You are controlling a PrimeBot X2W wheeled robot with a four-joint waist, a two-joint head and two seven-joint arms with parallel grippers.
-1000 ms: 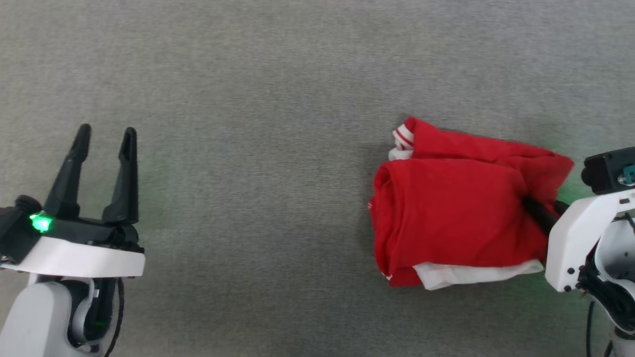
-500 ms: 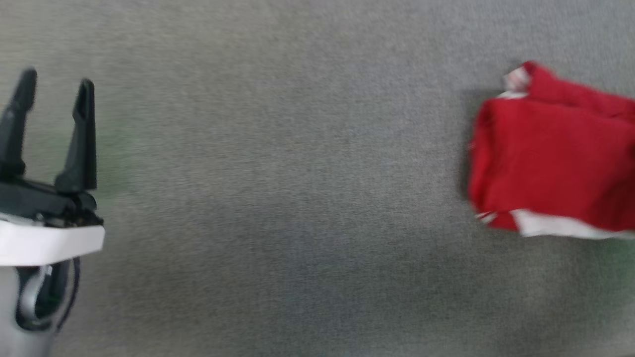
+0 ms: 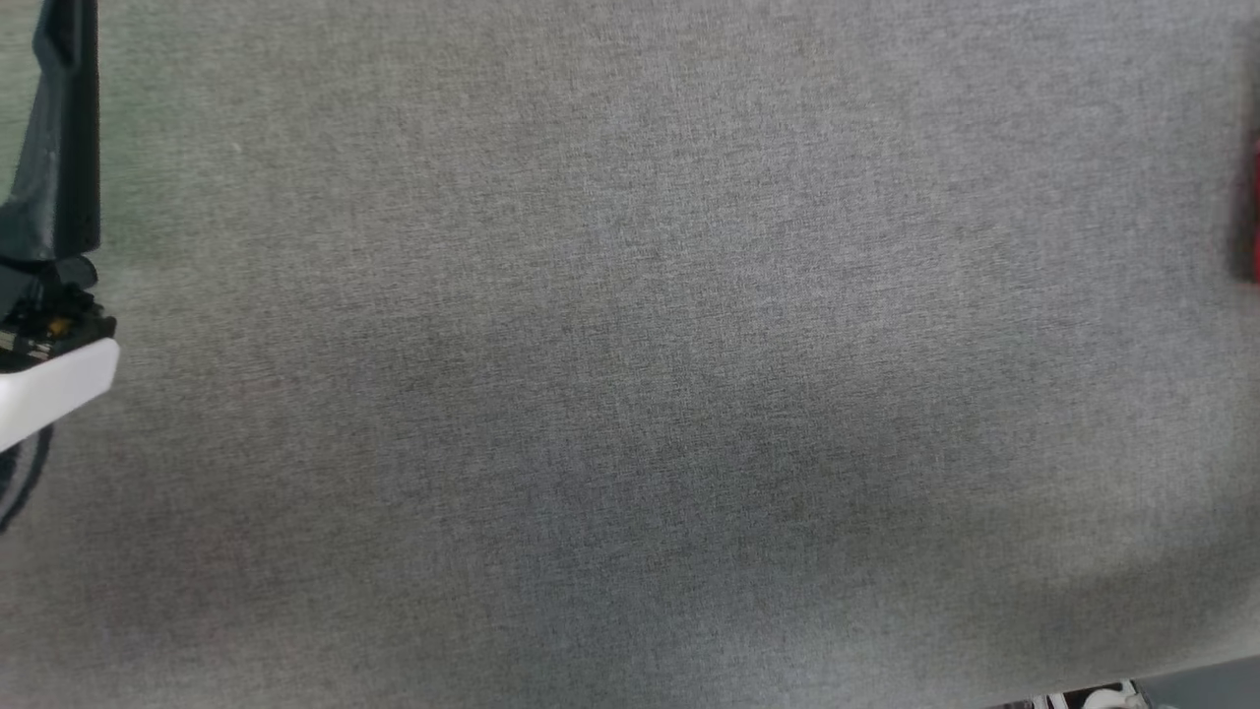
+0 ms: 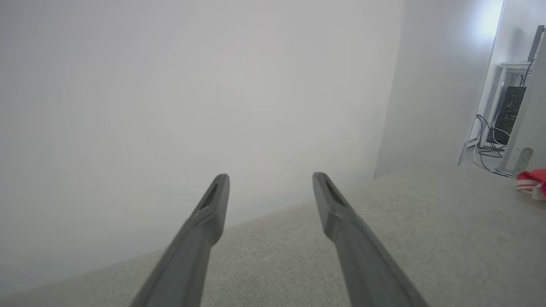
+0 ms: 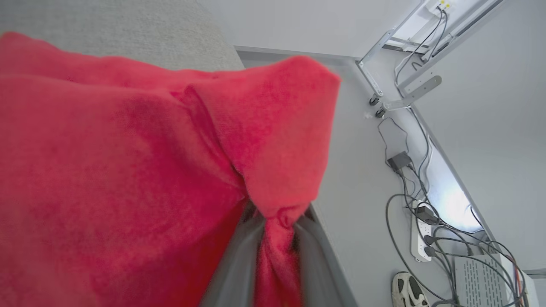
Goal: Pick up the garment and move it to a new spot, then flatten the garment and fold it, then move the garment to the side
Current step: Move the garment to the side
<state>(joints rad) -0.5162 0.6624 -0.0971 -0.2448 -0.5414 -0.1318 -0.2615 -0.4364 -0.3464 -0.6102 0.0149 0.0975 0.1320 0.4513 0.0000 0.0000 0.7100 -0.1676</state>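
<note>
The right gripper (image 5: 279, 217) is pinching a bunched-up bit of the red shirt (image 5: 128, 170) between its two dark fingers (image 5: 239, 268) — the cloth is squeezing out in a tight twist right where the fingers are gripping it. In the right wrist view the rest of the shirt is spreading out in big soft folds to the left, and one red corner is sticking up near the middle. A bit of the grey surface (image 5: 128, 30) is showing behind the shirt at the top. Off to the right, down on the floor (image 5: 362, 179), some wires (image 5: 426, 221) are lying in a tangle, and a shoe (image 5: 407, 290) is sitting near the bottom edge. The left gripper (image 4: 271, 178) is holding nothing, and its two fingers are standing wide apart over the grey surface, pointing at a plain pale wall (image 4: 170, 85). In the left wrist view a small piece of the shirt with red and white stripes is resting on the grey surface at the far right edge, well apart from the left gripper. In the head view the shirt is showing as a thin red sliver at the right edge — the left gripper is sitting far away at the left edge.
</note>
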